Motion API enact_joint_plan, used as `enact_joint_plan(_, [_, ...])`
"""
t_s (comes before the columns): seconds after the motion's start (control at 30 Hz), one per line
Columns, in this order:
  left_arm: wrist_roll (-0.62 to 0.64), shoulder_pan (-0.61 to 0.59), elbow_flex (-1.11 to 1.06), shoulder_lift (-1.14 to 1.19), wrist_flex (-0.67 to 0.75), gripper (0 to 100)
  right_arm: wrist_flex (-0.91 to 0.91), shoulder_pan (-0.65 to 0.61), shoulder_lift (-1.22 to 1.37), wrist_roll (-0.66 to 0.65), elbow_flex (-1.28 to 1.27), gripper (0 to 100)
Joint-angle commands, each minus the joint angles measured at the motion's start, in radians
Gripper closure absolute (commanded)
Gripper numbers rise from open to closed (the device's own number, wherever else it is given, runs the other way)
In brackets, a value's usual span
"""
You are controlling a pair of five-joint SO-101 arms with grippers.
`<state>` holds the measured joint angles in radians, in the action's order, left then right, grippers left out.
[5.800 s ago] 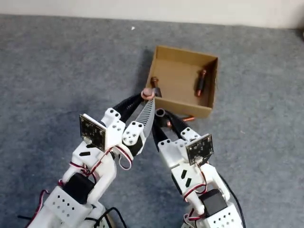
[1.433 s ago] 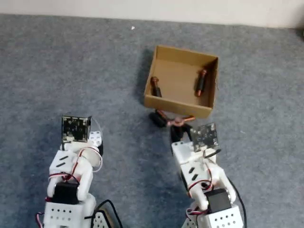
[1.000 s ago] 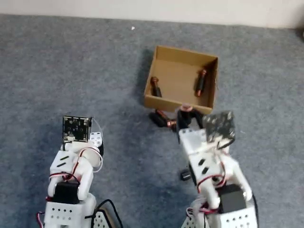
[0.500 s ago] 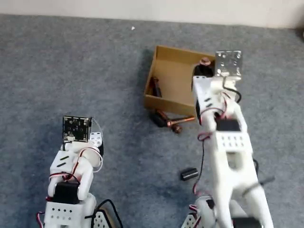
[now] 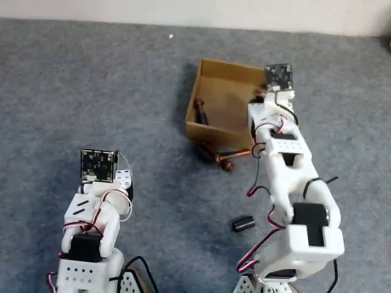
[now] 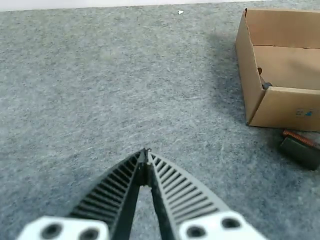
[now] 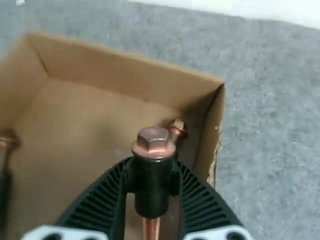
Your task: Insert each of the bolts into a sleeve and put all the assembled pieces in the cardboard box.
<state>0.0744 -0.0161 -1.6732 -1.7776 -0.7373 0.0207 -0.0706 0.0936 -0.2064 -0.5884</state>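
Observation:
The cardboard box point(image 5: 215, 132) stands at the back middle of the grey carpet. My right gripper point(image 5: 259, 99) hangs over the box's right side, shut on a copper bolt in a black sleeve point(image 7: 151, 176), held upright, head up. Below it a second assembled piece point(image 7: 176, 128) lies in the box's corner point(image 7: 210, 100). Another assembled piece point(image 5: 200, 113) lies along the opposite wall. My left gripper point(image 6: 145, 161) is shut and holds nothing, low over bare carpet, well short of the box point(image 6: 260, 102).
Just in front of the box lie a black sleeve point(image 5: 204, 152) and two copper bolts point(image 5: 230, 159), touching. Near the right arm's base sits a loose black sleeve point(image 5: 243, 223). The left arm point(image 5: 98, 204) is folded back at the front left.
The right arm lifted the sleeved bolt from in front of the box and swung out over the box's right side. The left arm, extended 5.8 s ago, has since folded back.

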Motion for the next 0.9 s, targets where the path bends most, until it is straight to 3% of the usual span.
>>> enact_joint_plan(0.0, [-0.015,-0.012,-0.024,-0.002,-0.005,99,-0.041,0.010,-0.018,-0.051,0.065,98.4])
enact_joint_plan(0.2, [-0.015,-0.012,-0.024,-0.002,-0.005,99,0.163,0.013,-0.022,-0.049,0.082,89.0])
enact_joint_plan(0.53, [-0.015,-0.012,-0.024,-0.002,-0.005,99,0.501,-0.022,-0.217,-0.049,0.174,88.9])
enact_joint_plan(0.87, [-0.017,-0.124,-0.024,-0.012,0.002,99,0.951,-0.229,-0.555,-0.049,0.108,88.9])
